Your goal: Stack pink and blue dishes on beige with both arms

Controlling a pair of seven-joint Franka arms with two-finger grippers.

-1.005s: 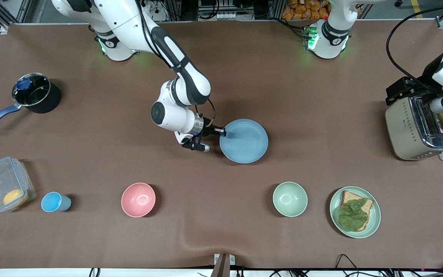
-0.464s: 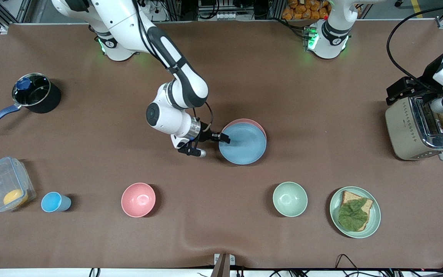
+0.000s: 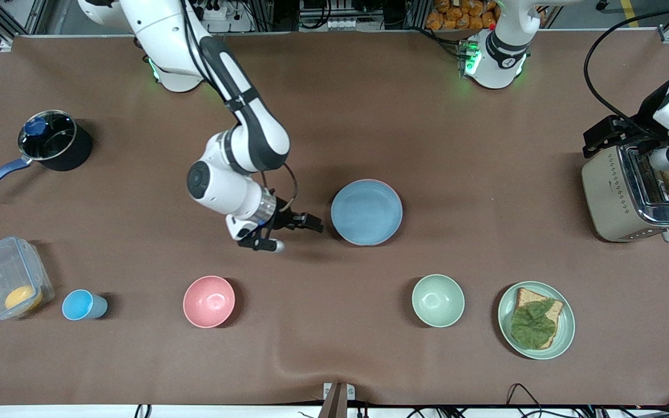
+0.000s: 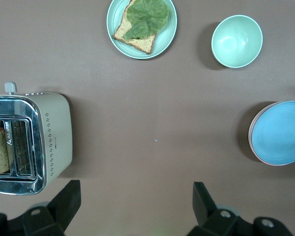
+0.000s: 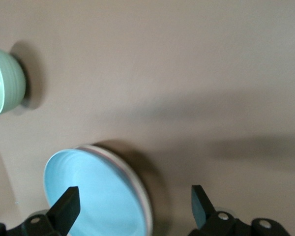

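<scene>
Right claw (image 3: 313,223): seen low over the bare table, just beside the blue plate on the side toward the right arm's end; its fingers (image 5: 66,206) are spread apart and nothing is held.
Blue plate (image 3: 366,212): laid flat on top of the stack near the middle of the table, apart from the claw.
Pink plate (image 3: 369,182): directly under the blue plate; only a thin pink rim is shown at the stack's edge.
Beige plate (image 5: 137,189): a pale rim is seen at the bottom of the stack in the right wrist view; in the front view it is hidden by the plates above.
Left claw (image 4: 132,199): held high over the table near the toaster; its fingers (image 4: 69,199) are spread wide and nothing is held. The left arm is waiting.
Toaster (image 3: 630,194): stood at the left arm's end of the table, with a slice of bread in its slot.
Green bowl (image 3: 438,300): set nearer to the front camera than the stack.
Green plate (image 3: 567,342): placed beside the green bowl toward the left arm's end, with toast and a leaf on it.
Pink bowl (image 3: 209,301): set nearer to the front camera than the right claw.
Blue cup (image 3: 82,305): placed beside the pink bowl toward the right arm's end.
</scene>
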